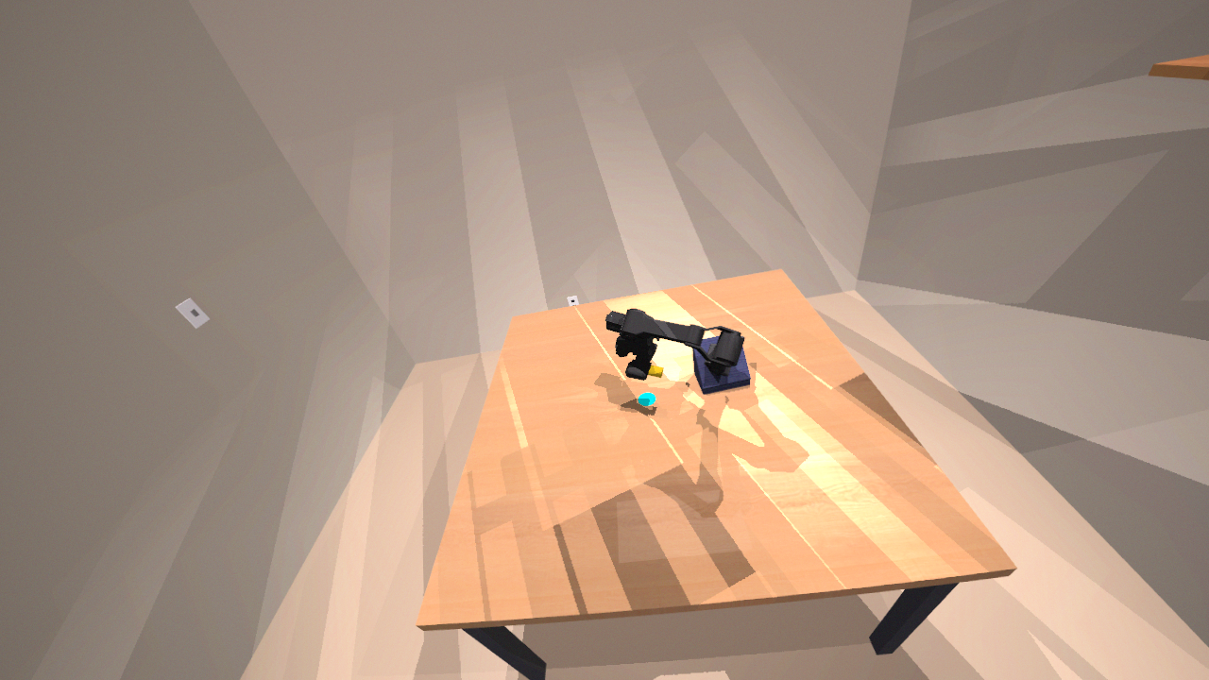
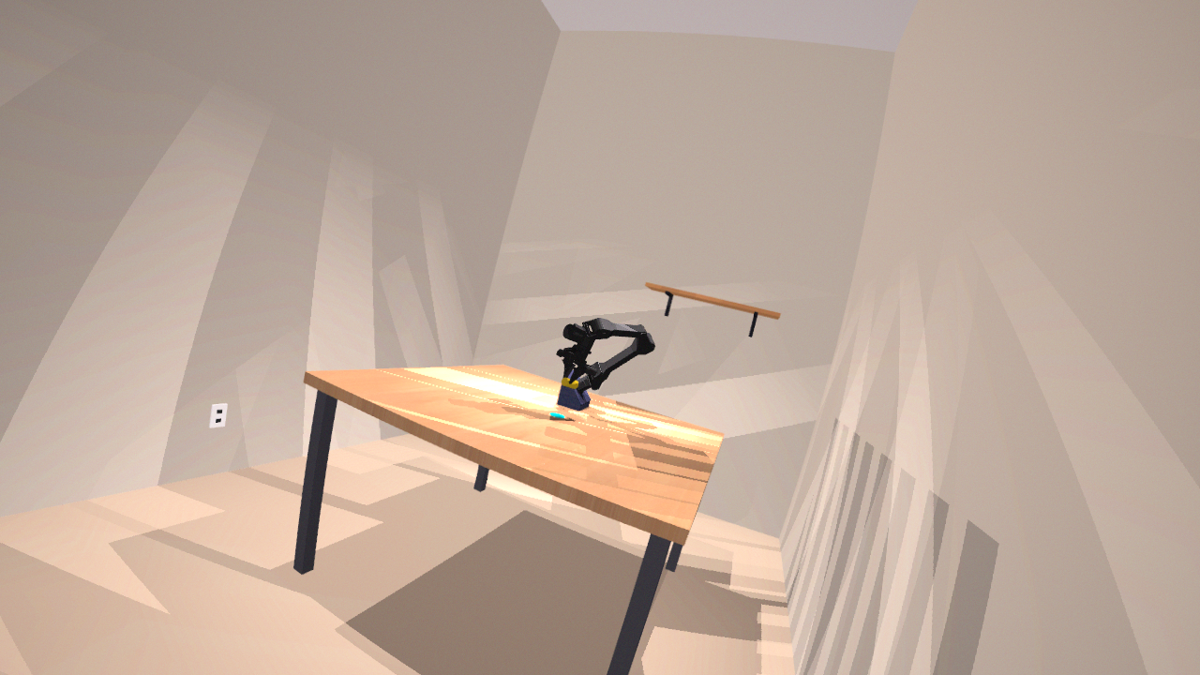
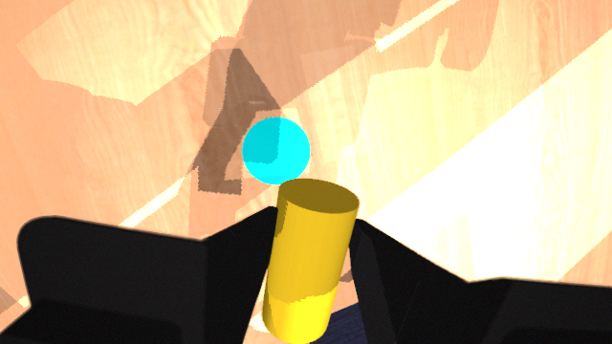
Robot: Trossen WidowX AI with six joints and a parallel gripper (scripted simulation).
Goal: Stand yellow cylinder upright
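One black gripper is clenching one smooth yellow cylinder above one wooden table, near one flat cyan circle, which is lying outside the grasp.

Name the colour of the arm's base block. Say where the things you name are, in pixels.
Dark blue (image 1: 708,384) (image 2: 572,397); the top view shows it best.

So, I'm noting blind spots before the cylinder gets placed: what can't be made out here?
- Yellow cylinder's far end: wrist view, turned away from the camera.
- Fingertip contact on the cylinder: top and exterior views, too small.
- Wall shelf's full length: top view, cut off by the right edge.
- Blue base's outline: wrist view, cut off by the bottom edge.
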